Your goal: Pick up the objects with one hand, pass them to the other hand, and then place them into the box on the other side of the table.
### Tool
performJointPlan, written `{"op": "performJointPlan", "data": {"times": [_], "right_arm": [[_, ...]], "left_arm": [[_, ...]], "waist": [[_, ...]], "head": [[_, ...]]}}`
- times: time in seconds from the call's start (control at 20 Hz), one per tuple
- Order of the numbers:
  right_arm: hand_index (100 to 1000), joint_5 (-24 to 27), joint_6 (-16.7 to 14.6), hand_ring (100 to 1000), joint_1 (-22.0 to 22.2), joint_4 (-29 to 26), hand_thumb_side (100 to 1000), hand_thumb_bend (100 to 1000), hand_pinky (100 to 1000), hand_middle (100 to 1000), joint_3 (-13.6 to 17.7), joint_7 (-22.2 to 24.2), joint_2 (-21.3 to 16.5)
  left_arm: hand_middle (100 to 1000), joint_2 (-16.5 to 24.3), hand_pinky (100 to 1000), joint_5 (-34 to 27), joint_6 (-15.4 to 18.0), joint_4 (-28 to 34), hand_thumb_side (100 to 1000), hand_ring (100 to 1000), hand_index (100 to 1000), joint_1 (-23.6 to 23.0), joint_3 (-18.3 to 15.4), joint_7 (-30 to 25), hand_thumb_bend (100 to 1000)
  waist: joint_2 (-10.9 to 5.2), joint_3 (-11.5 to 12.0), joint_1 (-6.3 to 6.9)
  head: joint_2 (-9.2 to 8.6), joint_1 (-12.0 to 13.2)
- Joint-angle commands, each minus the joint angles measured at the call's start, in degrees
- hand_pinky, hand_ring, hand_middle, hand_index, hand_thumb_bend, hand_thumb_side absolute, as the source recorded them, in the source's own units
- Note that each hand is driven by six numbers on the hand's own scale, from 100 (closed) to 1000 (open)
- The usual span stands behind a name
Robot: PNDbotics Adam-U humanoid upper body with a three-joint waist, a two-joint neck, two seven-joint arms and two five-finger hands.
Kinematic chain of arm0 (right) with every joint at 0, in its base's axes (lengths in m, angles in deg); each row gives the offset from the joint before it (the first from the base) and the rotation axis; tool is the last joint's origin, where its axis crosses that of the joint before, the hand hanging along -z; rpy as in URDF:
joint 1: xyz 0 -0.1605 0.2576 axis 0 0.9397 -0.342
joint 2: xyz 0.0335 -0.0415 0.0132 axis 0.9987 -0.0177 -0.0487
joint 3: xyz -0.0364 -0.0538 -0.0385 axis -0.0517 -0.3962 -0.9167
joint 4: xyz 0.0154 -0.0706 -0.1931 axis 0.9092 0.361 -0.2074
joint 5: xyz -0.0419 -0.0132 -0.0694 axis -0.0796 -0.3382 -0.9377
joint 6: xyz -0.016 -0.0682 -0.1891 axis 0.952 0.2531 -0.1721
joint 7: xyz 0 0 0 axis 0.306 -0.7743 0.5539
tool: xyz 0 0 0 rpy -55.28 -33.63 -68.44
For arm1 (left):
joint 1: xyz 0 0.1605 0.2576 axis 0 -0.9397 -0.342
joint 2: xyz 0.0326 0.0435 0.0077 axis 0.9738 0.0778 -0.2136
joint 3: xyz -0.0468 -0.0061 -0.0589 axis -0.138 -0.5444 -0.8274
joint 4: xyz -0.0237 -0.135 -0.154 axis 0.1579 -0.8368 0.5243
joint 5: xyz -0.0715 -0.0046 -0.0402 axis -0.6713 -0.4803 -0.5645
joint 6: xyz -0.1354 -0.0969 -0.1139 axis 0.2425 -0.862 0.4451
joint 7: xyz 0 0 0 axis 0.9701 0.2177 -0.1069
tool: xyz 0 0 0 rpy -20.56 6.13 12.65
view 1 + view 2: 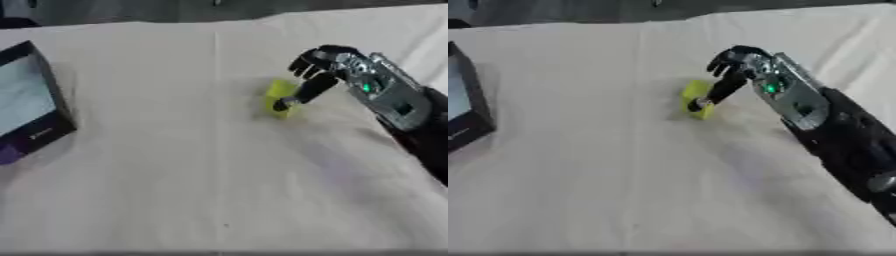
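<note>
While the right hand (337,67) hangs with fingers curled and thumb stretched down, its thumb tip meets the yellow block (279,97), which lies just left of the fingers, long axis running away from the robot; the box (39,131) sits far left

A table (175,190) covered with a cream cloth fills nearly the whole view. A straight crease (216,100) runs down the cloth from the far edge toward the near one. Beyond the far edge lies a strip of dark grey floor (131,10). The light is soft and even.
</note>
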Motion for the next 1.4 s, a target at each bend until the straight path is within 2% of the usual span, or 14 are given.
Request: {"op": "performJointPlan", "data": {"times": [0.05, 0.45, 0.95, 1.25, 1.4], "right_arm": [[820, -0.72, 0.6, 859, -0.98, 0.18, 234, 700, 804, 769, 0.05, 0.17, -0.59], [795, -1.49, 1.58, 854, -0.89, 1.02, 226, 674, 797, 730, -0.25, -0.28, -0.17], [687, -0.33, 2.4, 812, -0.73, 0.03, 231, 591, 781, 591, -0.05, -1.51, 0.13], [672, 1.2, 2.86, 800, -0.59, -0.8, 204, 580, 778, 573, -0.34, -2.43, 0.06], [656, 1.3, 2.71, 789, -0.5, -0.78, 160, 544, 776, 550, -0.43, -2.49, 0.12]], "left_arm": [[768, 1.19, 769, -0.29, -0.14, 0.9, 506, 717, 727, 1.28, -0.95, 0.28, 829], [766, 1.1, 768, -0.37, -0.36, 0.91, 506, 716, 725, 1.21, -0.9, 0.48, 831], [766, 0.99, 770, -0.34, -0.54, 0.84, 506, 715, 724, 1.09, -0.93, 0.67, 833], [765, 0.92, 770, -0.3, -0.58, 0.85, 505, 715, 723, 1.17, -0.98, 0.73, 833], [765, 0.92, 770, -0.31, -0.64, 0.82, 506, 715, 722, 1.16, -1.0, 0.77, 832]], "waist": [[-0.01, 0.21, -0.7], [0.21, 0.31, -0.74], [0.21, 0.32, -0.88], [0.17, 0.24, -0.82], [0.19, 0.14, -0.86]], "head": [[-0.67, -0.35], [-0.79, -0.44], [-0.77, -0.33], [-0.87, -0.45], [-0.92, -0.46]]}}
